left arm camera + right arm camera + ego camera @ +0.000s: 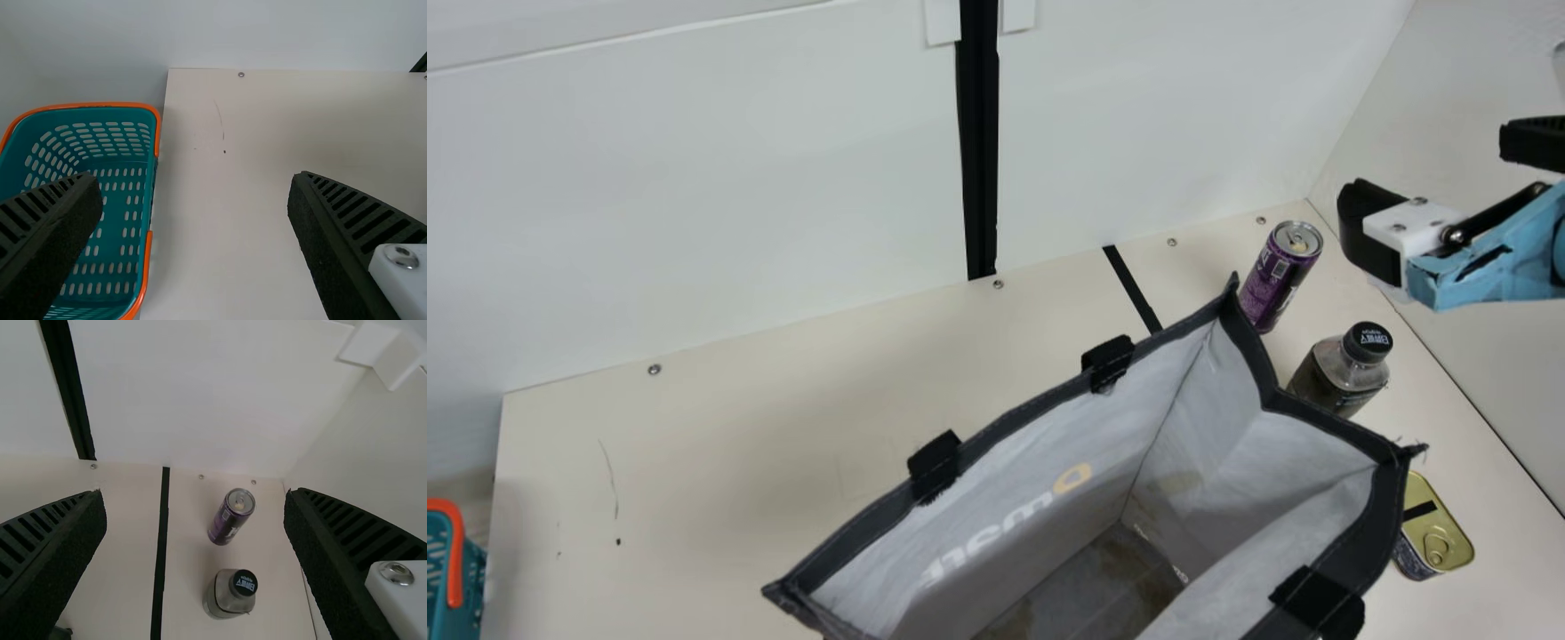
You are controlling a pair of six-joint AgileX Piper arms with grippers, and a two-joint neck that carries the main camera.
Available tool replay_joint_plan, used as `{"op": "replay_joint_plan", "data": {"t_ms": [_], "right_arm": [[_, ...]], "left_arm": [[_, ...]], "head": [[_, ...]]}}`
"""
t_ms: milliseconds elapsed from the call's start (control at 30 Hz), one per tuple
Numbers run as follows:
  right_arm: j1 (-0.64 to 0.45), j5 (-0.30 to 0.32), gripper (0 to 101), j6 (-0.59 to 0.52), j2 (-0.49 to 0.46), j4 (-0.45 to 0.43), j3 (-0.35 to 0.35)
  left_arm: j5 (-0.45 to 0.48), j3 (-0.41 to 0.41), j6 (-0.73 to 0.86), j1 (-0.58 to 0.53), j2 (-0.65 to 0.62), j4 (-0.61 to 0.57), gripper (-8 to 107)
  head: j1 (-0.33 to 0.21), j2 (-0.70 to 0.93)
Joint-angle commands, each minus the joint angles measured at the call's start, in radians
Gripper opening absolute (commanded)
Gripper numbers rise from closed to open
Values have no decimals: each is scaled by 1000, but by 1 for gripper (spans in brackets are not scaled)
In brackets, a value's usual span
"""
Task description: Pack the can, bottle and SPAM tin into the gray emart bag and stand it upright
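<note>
A green-blue basket [87,105] sits beside the table [738,427]. The gray bag [1049,436] partly hides the bottle [1336,373] and tin [1452,529]. Left gripper [195,181] and right gripper [1432,178] are wide open.

Bag [1192,436]: its inner wall is showing "emart" [1005,533] in large letters, running backwards, the "e" yellow-orange, the rest pale. Bottle [1329,378]: black cap [1368,342] is bearing small white characters, staying too fine to read surely. Can [1276,280]: purple side is carrying pale print and a light label patch, both showing too small to make out.
</note>
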Motion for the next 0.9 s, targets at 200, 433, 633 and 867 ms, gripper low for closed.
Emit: {"op": "replay_joint_plan", "data": {"t_ms": [200,433,633,867], "right_arm": [[-3,1,95,33,-4,-92,58],[-22,1,95,37,-5,-141,112],[-35,1,95,27,-6,-171,157],[-47,1,95,5,-7,-203,208]], "left_arm": [[0,0,0,0,0,0,90],[0,0,0,0,0,0,90],[0,0,0,0,0,0,90],[0,0,0,0,0,0,90]], "head": [[-23,-1],[-23,-1],[-23,-1],[-23,-1]]}}
